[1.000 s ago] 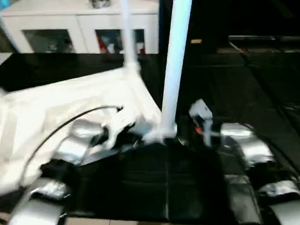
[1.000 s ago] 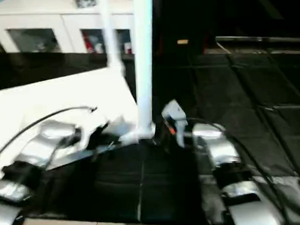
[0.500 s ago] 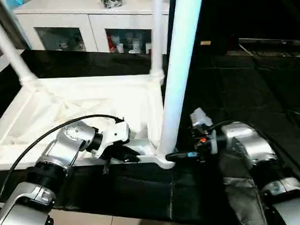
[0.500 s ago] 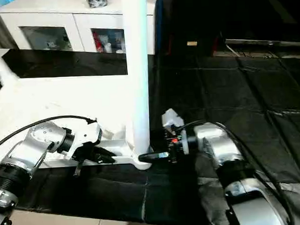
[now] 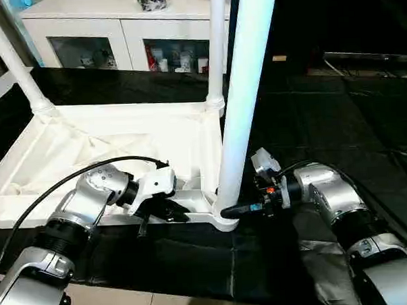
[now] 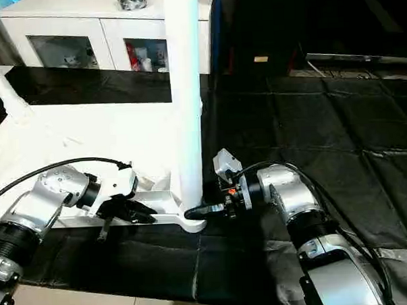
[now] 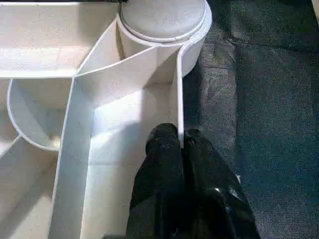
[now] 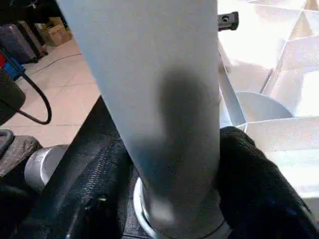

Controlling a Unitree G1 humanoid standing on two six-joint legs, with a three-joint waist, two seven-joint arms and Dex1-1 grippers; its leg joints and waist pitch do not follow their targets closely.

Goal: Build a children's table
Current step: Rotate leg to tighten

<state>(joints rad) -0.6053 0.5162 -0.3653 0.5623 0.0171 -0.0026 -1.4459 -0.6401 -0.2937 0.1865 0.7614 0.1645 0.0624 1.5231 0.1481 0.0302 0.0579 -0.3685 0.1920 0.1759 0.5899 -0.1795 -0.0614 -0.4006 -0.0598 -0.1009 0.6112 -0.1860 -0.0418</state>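
Clearly the risk sits at the near corner: right hand (image 6: 192, 212) straddles the upright near leg (image 5: 245, 103) without visibly clamping it, left hand (image 7: 180, 144) pinches the upturned tabletop's rim (image 7: 178, 94) (floor-mat level); a skewed push could unseat it.

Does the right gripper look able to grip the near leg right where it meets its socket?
Probably yes: the right gripper already has a finger on either side of the near leg just above the corner socket, nothing between them.

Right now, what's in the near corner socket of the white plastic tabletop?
A white round tube leg stands upright in the socket; its seated end is hidden. The right claw brackets its base.
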